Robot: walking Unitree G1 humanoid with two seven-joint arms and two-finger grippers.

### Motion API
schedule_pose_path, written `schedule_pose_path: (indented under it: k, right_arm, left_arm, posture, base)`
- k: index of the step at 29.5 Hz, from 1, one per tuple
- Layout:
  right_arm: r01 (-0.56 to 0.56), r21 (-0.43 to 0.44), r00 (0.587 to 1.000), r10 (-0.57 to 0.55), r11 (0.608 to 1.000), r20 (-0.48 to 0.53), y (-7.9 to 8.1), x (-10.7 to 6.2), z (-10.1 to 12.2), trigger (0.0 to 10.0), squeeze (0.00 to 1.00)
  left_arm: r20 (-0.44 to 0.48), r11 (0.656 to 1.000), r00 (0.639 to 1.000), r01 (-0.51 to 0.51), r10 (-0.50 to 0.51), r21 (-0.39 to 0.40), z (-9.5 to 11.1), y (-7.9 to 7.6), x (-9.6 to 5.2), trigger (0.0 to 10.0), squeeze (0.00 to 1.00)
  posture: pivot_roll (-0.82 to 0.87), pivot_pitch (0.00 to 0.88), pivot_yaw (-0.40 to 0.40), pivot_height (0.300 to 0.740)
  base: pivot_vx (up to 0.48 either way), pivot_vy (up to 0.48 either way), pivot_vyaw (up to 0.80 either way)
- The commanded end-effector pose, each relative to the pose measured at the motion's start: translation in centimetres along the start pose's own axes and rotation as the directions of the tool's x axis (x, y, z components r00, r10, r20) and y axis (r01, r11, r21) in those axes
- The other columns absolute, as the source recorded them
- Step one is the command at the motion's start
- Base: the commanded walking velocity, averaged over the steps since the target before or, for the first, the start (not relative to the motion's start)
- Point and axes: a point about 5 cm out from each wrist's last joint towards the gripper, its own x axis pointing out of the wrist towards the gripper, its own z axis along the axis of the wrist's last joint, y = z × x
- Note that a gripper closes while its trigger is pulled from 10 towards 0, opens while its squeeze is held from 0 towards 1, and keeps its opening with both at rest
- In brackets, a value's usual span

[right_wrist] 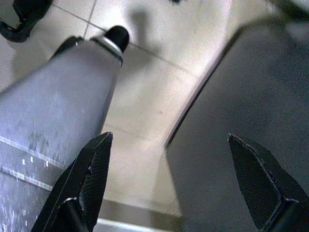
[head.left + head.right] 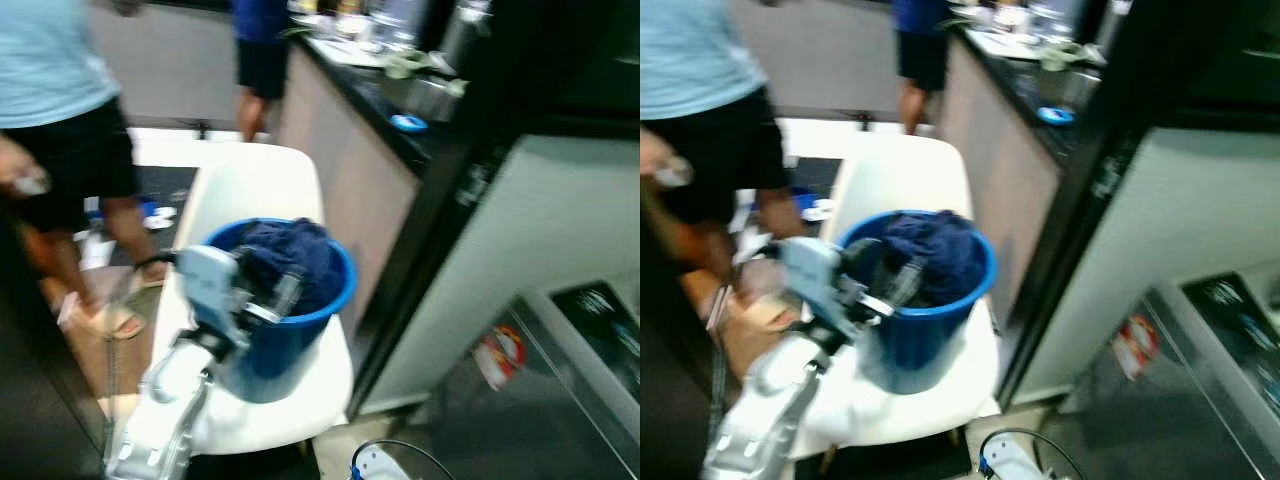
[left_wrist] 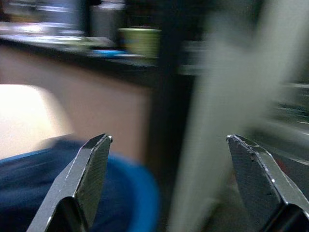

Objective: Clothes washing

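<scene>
Across the upper right of the head view runs a dark table (image 2: 385,105) crowded with kitchen things; at upper left stands a person (image 2: 70,120). At centre, a white chair (image 2: 255,190) carries a blue bucket (image 2: 300,335) heaped with dark blue clothes (image 2: 290,255). The left tool (image 2: 272,300), fingers spread and released, hovers at the bucket's rim. The right tool (image 1: 169,188) hangs splayed above floor tiles (image 1: 159,96).
</scene>
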Motion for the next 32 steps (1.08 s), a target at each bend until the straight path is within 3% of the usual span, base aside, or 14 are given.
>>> schedule_pose_path:
  k: [1, 3, 7, 8, 9, 14, 16, 20, 22, 26, 32]
  right_arm:
    - [0.002, 0.015, 1.000, -0.002, 1.000, -0.003, 0.1, 0.0, -0.2, 10.0, 0.00]
    - [0.002, 0.019, 1.000, -0.002, 1.000, -0.005, 0.2, 0.0, -0.3, 10.0, 0.00]
    - [-0.003, 0.022, 1.000, 0.003, 1.000, -0.014, 0.4, 0.1, -0.7, 10.0, 0.00]
    - [-0.008, 0.022, 1.000, 0.009, 1.000, -0.019, 0.6, 0.1, -0.8, 10.0, 0.00]
    - [-0.010, 0.022, 1.000, 0.010, 1.000, -0.019, 0.8, 0.2, -0.7, 10.0, 0.00]
    - [-0.009, 0.019, 1.000, 0.010, 1.000, -0.020, 0.7, 0.2, -0.8, 10.0, 0.00]
    - [-0.007, 0.008, 1.000, 0.007, 1.000, -0.022, 0.4, 0.1, -0.9, 10.0, 0.00]
    - [-0.007, 0.008, 1.000, 0.007, 1.000, -0.022, 0.4, 0.1, -0.9, 10.0, 0.00]
    - [-0.006, 0.001, 1.000, 0.006, 1.000, -0.023, 0.2, 0.0, -1.0, 10.0, 0.00]
    - [-0.003, -0.030, 1.000, 0.002, 1.000, -0.030, -0.2, -0.1, -1.1, 10.0, 0.00]
    - [0.028, -0.072, 0.997, -0.033, 0.997, -0.069, -2.6, -0.8, -2.3, 10.0, 0.00]
  left_arm:
    - [-0.058, 1.000, 0.998, -0.017, 0.017, 0.004, -1.1, 0.3, -0.5, 10.0, 0.00]
    - [-0.066, 0.999, 0.997, -0.031, 0.031, 0.008, -1.2, 0.4, -0.7, 10.0, 0.00]
    - [-0.076, 0.989, 0.986, -0.146, 0.146, 0.012, -1.5, 2.2, -2.0, 10.0, 0.00]
    - [-0.085, 0.955, 0.952, -0.293, 0.296, 0.040, -1.6, 4.2, -3.3, 10.0, 0.00]
    - [-0.088, 0.937, 0.933, -0.345, 0.348, 0.051, -1.6, 4.9, -3.8, 10.0, 0.00]
    - [-0.096, 0.904, 0.899, -0.422, 0.428, 0.074, -1.8, 6.0, -4.9, 10.0, 0.00]
    - [-0.101, 0.850, 0.845, -0.515, 0.525, 0.114, -1.9, 7.3, -6.4, 10.0, 0.00]
    - [-0.101, 0.850, 0.845, -0.515, 0.525, 0.114, -1.9, 7.3, -6.4, 10.0, 0.00]
    - [-0.101, 0.834, 0.829, -0.537, 0.550, 0.127, -2.0, 7.7, -6.8, 10.0, 0.00]
    - [-0.080, 0.835, 0.835, -0.532, 0.545, 0.142, -2.1, 7.7, -5.7, 10.0, 0.00]
    - [-0.060, 0.825, 0.826, -0.551, 0.560, 0.123, -2.7, 7.2, -4.6, 10.0, 0.00]
  posture:
    - [0.28, 0.000, -0.135, 0.740]
    - [0.28, 0.000, -0.135, 0.740]
    - [0.28, 0.000, -0.130, 0.740]
    - [0.28, 0.000, -0.132, 0.740]
    - [0.28, 0.000, -0.132, 0.740]
    - [0.29, 0.000, -0.139, 0.740]
    - [0.29, 0.000, -0.145, 0.740]
    - [0.29, 0.000, -0.145, 0.740]
    - [0.30, 0.000, -0.153, 0.740]
    - [0.26, 0.000, -0.197, 0.740]
    - [0.24, 0.000, -0.270, 0.740]
  base:
    - [0.000, 0.000, 0.00]
    - [0.000, 0.000, 0.00]
    - [0.000, 0.000, 0.00]
    - [0.000, 0.000, 0.00]
    - [0.000, 0.000, 0.00]
    - [0.000, 0.000, 0.00]
    - [0.000, 0.000, 0.00]
    - [0.000, 0.000, 0.00]
    - [0.000, 0.000, 0.00]
    - [0.000, 0.000, 0.00]
    - [0.000, 0.000, 0.00]
